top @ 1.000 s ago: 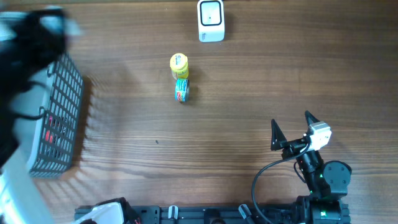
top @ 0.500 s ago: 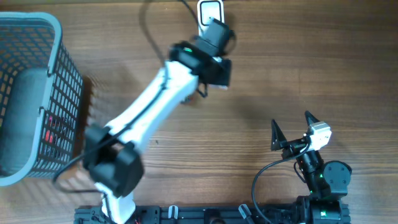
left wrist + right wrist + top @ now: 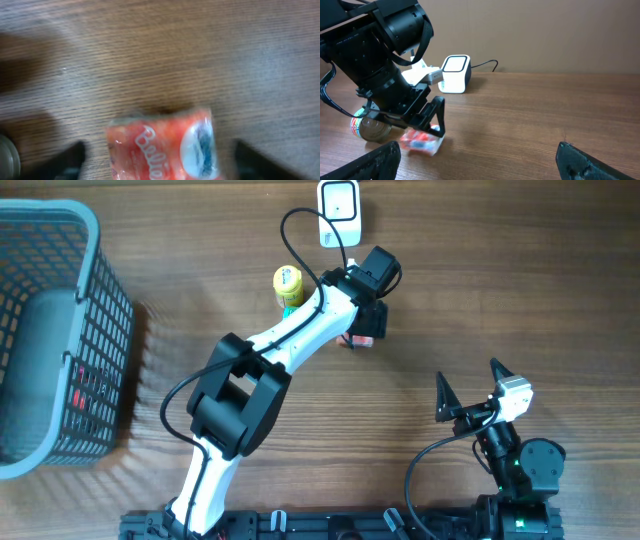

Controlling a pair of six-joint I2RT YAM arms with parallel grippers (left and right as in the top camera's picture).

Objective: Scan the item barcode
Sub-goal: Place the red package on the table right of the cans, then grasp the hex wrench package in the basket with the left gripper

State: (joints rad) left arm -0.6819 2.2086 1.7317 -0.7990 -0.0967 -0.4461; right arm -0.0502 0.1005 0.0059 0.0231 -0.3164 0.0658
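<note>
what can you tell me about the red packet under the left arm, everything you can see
The red packet is a glossy, plastic-looking pouch, orange-red with white script lettering and a pale oval with a blue patch at one end; the print is too blurred to read. It is falling, tilted, onto the wooden table, between the open left fingers, which stand clear of both its sides. A tin can sits close beside it; whether they touch I cannot tell.

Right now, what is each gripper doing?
Left gripper: open over the red plastic packet, not gripping it.
Right gripper: open, empty.
</note>
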